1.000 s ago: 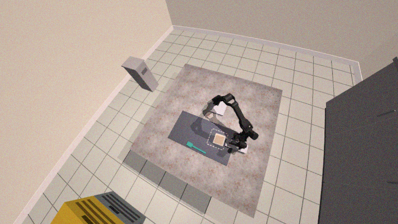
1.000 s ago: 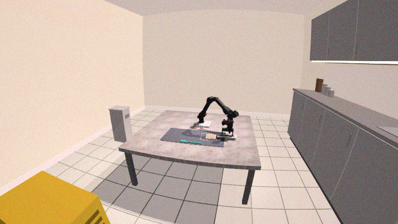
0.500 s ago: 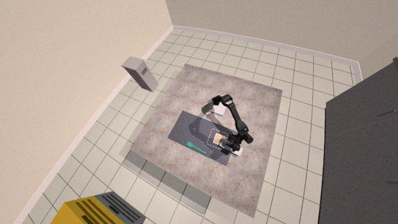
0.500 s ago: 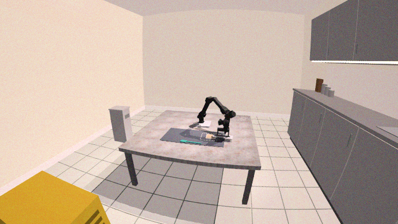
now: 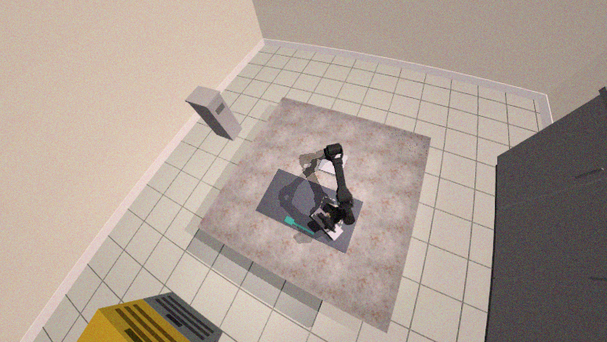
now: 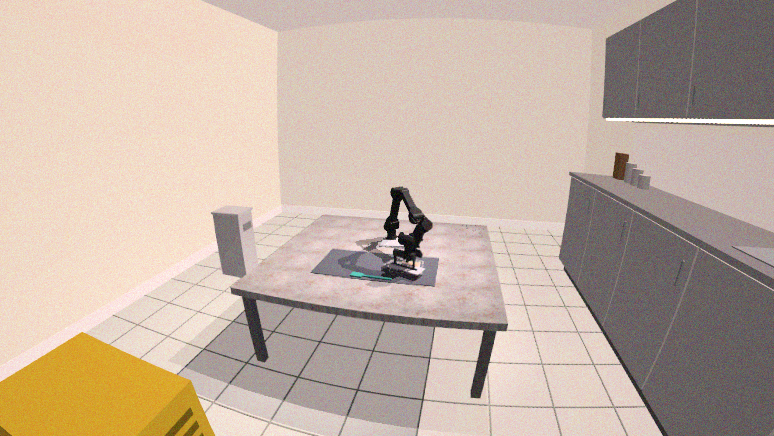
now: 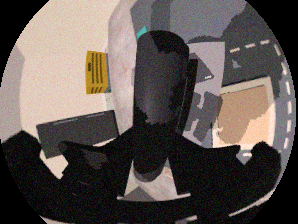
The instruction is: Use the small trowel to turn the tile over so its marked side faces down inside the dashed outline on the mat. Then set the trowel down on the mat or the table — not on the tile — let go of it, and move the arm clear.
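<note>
My gripper [image 5: 328,220] [image 6: 405,264] is low over the mat [image 5: 271,199] [image 6: 328,262], shut on the small trowel. Its thick dark handle [image 7: 160,85] fills the middle of the wrist view. Its pale flat blade [image 5: 336,232] [image 7: 207,56] lies beside the handle, along the near side of the tile. The tile [image 7: 252,107] shows a tan face with a pale border. I cannot tell whether the blade touches it or how much the tile is tilted. The dashed outline [image 7: 289,107] shows around the tile; the arm hides most of both in the top and exterior views.
A teal spatula-like tool [image 5: 289,220] [image 6: 357,275] lies on the mat near its front edge, left of my gripper. A white plate [image 5: 325,166] [image 6: 387,243] is at the arm's base. The mat lies on the mottled table [image 5: 373,271] [image 6: 335,296].
</note>
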Controlling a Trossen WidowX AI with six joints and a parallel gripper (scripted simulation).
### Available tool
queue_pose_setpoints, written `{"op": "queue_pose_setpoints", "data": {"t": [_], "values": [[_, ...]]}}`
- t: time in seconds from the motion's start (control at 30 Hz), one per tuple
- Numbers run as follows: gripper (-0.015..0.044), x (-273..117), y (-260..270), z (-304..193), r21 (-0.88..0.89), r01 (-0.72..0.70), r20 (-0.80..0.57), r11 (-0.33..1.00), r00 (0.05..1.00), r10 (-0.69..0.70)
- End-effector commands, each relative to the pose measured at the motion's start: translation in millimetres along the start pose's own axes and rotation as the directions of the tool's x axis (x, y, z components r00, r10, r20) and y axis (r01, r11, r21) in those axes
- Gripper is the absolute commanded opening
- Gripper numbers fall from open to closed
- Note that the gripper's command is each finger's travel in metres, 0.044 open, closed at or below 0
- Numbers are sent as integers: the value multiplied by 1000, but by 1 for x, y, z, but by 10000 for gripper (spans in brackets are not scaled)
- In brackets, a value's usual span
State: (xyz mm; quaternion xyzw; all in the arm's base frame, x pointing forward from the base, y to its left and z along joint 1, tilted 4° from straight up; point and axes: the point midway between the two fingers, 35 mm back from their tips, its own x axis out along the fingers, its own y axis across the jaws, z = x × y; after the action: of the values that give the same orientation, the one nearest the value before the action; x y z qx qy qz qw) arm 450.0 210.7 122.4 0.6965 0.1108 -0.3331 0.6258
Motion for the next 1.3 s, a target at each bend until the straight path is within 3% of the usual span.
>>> {"op": "queue_pose_setpoints", "data": {"t": [0.0,0.63,1.13,1.27], "values": [[0,11,20,30,73,-25,56,997,998,21],[0,67,72,218,313,-109,392,944,920,-24],[0,67,72,373,483,-232,611,845,780,-135],[0,65,70,388,496,-247,629,833,763,-148]]}}
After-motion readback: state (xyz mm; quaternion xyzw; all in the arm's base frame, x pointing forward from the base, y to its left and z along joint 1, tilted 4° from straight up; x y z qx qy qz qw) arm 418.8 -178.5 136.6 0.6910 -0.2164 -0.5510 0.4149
